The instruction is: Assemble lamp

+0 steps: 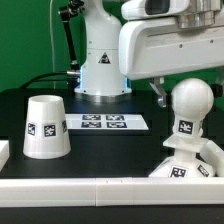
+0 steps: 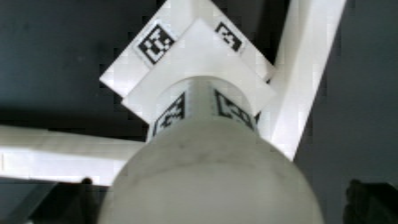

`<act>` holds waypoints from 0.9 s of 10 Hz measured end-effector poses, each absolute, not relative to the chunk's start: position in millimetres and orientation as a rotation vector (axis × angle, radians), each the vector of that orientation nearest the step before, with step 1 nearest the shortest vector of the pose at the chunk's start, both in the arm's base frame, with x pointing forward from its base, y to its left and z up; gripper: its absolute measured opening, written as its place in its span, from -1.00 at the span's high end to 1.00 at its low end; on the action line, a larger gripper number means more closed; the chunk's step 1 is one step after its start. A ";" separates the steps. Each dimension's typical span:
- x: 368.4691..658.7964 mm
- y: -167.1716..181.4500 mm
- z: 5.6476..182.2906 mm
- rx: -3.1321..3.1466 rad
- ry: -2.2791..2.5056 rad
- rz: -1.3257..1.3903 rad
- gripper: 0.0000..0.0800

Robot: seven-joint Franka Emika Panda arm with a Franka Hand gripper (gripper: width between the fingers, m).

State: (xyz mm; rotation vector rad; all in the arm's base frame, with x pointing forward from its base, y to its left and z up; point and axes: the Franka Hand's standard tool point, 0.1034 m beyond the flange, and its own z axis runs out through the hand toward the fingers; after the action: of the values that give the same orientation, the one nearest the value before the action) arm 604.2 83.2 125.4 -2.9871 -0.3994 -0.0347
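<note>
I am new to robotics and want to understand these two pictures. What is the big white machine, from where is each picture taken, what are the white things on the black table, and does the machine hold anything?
The white machine is a robot arm. Its gripper, a hand with two fingers, hangs at the exterior view's right. One picture comes from a camera off the arm. The other comes from a camera on its wrist, looking down at the parts. On the table are lamp parts: the shade stands alone, wide end down, and the bulb stands upright on the square base. The flat strip with four tags is the marker board, not a lamp part. The gripper is open and holds nothing.
</note>
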 end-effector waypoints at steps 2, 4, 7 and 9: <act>604.3 81.8 124.8 -2.965 -0.582 -0.046 -0.75; 604.4 80.4 124.5 -2.931 -0.755 -0.055 -0.75; 610.2 77.5 125.3 -2.804 -1.238 -0.059 -0.75; 611.5 80.5 124.9 -2.660 -1.547 -0.062 -0.75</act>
State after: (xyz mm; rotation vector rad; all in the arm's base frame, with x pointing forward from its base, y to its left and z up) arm 611.5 80.5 124.9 -2.6599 -1.5472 -0.0621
